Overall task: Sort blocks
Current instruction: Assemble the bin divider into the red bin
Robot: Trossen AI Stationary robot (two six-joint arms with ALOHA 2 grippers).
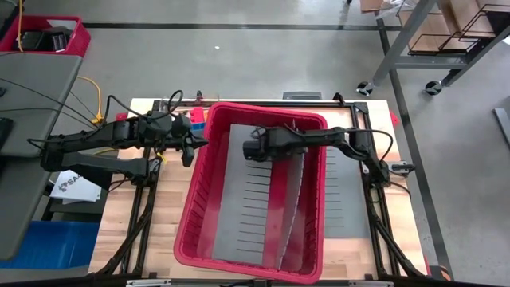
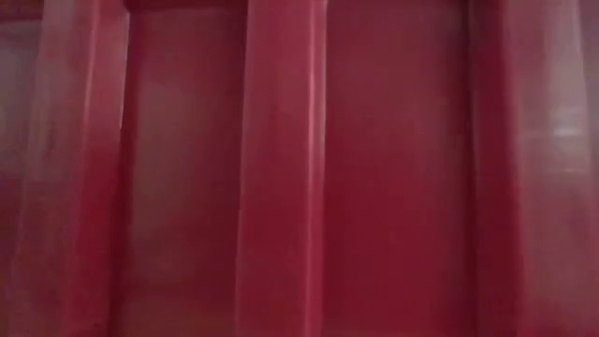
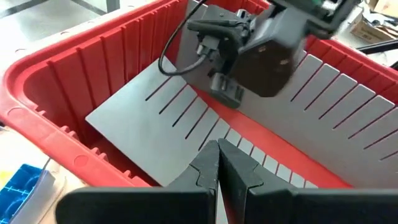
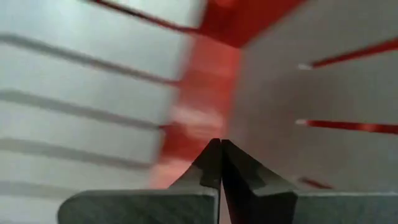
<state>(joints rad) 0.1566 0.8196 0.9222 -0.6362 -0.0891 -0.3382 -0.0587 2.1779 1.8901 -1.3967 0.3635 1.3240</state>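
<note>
Small red and blue blocks lie on the table by the far left corner of the red bin. A blue block shows in the left wrist view, outside the bin's wall. My right gripper reaches into the bin. It is shut on nothing and points down at the red strip of floor between two grey slotted sheets. My left gripper hangs shut and empty over the bin's left rim. No block shows inside the bin.
Several grey slotted sheets cover most of the bin's floor, some overlapping and tilted. The bin sits askew across the table's middle, and its red wall fills the low view. Another grey sheet lies on the table right of the bin.
</note>
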